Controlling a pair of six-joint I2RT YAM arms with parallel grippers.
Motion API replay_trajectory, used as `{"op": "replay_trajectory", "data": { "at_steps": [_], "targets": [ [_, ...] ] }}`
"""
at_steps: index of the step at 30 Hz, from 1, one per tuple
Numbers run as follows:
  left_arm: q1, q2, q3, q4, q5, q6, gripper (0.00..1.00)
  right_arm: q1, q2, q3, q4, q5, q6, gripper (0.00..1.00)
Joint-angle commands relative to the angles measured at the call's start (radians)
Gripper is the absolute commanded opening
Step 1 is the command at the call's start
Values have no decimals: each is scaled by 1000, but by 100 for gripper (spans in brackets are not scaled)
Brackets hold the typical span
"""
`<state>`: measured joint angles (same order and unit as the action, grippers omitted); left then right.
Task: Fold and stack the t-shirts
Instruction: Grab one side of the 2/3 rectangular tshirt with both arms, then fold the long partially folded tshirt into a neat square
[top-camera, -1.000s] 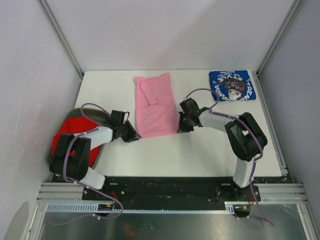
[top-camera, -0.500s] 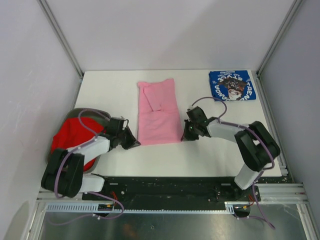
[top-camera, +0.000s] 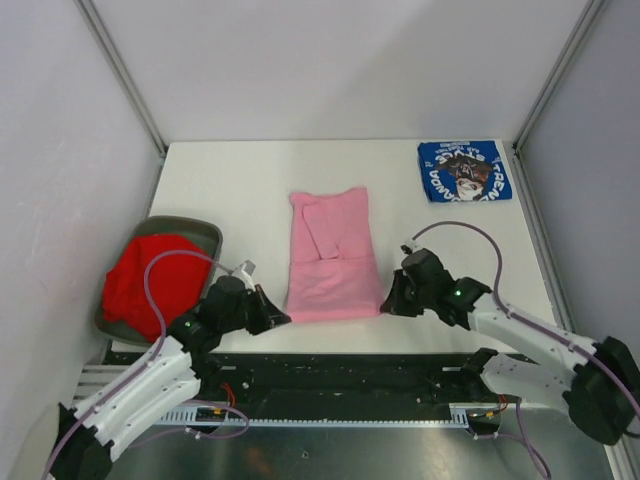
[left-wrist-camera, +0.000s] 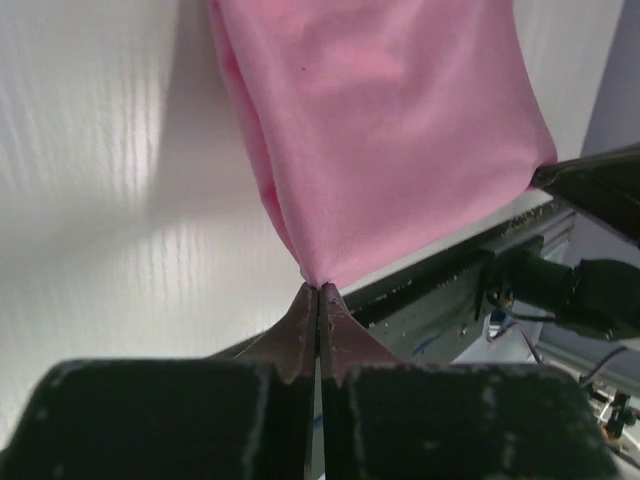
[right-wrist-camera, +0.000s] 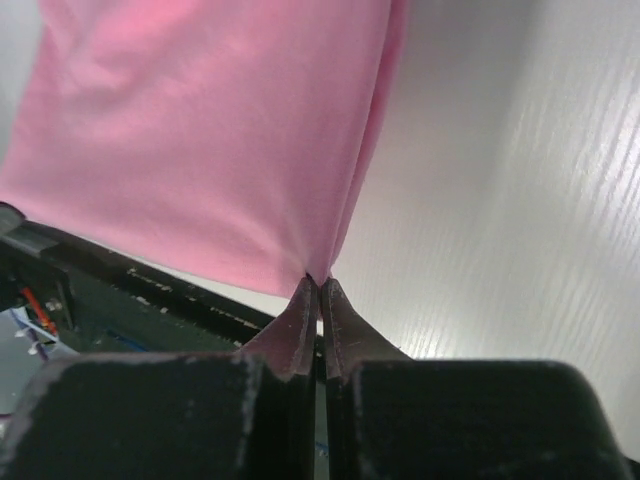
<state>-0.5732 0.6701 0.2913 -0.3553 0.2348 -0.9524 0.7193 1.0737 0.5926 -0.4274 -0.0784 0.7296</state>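
I see the pink t-shirt (top-camera: 332, 260) at 6 o'clock on the white table (top-camera: 240, 190). The blue t-shirt (top-camera: 463, 171) lies at 2 o'clock, the grey bin (top-camera: 205, 233) at 9.

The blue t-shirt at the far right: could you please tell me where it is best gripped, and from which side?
The blue t-shirt lies folded flat with the frame rail close along its right edge, so probably pinch its near left corner, from the near side.

Overhead view down onto table (top-camera: 240, 180); both wrist views close on pink t-shirt (top-camera: 332, 262) near edge
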Motion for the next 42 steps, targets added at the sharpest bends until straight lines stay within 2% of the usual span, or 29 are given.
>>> {"op": "replay_trajectory", "data": {
  "at_steps": [1,12,17,25,30,35,42],
  "targets": [
    [-41,-124,-22,-105,-31,-64,0,21,-113,-8,-134,76,58,0],
    [-49,-154,67,-134,-40,-37,0,51,-169,25,-171,150,77,0],
    [-22,-41,209,-135,-104,4,0,-23,-90,157,-188,156,1,0],
    [187,330,541,-100,-88,145,0,-209,191,453,-96,65,-131,0],
    [270,636,779,-38,-45,207,0,-299,421,658,-25,4,-172,0],
    [328,997,1059,5,-11,260,0,-380,701,877,54,-65,-189,0],
    [382,1465,1430,37,24,285,0,-444,1184,1348,28,-114,-212,0]
  ]
}}
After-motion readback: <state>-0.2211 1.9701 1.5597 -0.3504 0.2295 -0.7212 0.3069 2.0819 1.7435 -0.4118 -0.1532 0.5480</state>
